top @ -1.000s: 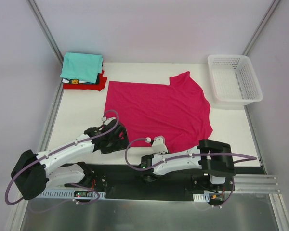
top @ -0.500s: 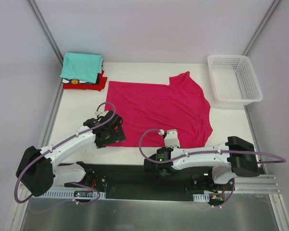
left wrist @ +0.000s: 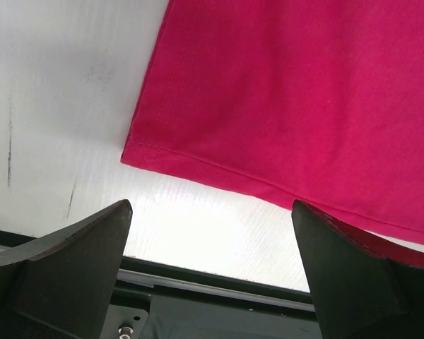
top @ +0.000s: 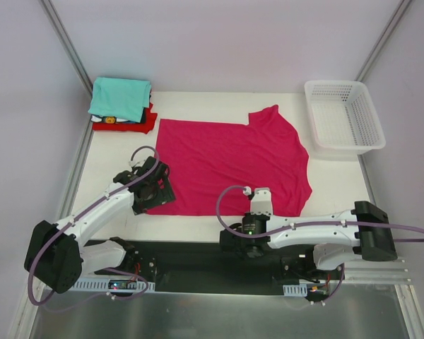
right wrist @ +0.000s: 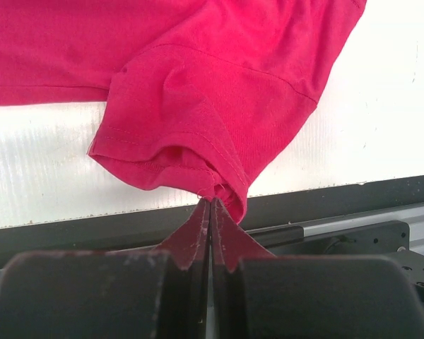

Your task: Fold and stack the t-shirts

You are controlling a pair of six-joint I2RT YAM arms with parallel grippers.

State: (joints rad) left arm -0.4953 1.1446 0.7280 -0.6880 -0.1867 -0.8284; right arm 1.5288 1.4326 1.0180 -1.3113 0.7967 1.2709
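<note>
Spreading apart since before: right hand [top: 258, 203] stays clamped on the magenta t-shirt [top: 233, 159], which lies flat on the desk [top: 113, 152]; left hand [top: 150, 192], fingers apart, faces the nearby hem corner [left wrist: 138, 157].

big t-shirt [top: 233, 166] plain magenta, upper left teal shirt [top: 120, 97] over red shirt [top: 148, 122], mesh basket [top: 336, 150] white, worktop [top: 109, 148] white.

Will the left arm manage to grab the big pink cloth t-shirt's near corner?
Probably yes: the left gripper is open beside the corner of the big pink cloth t-shirt, only bare white table between.
</note>
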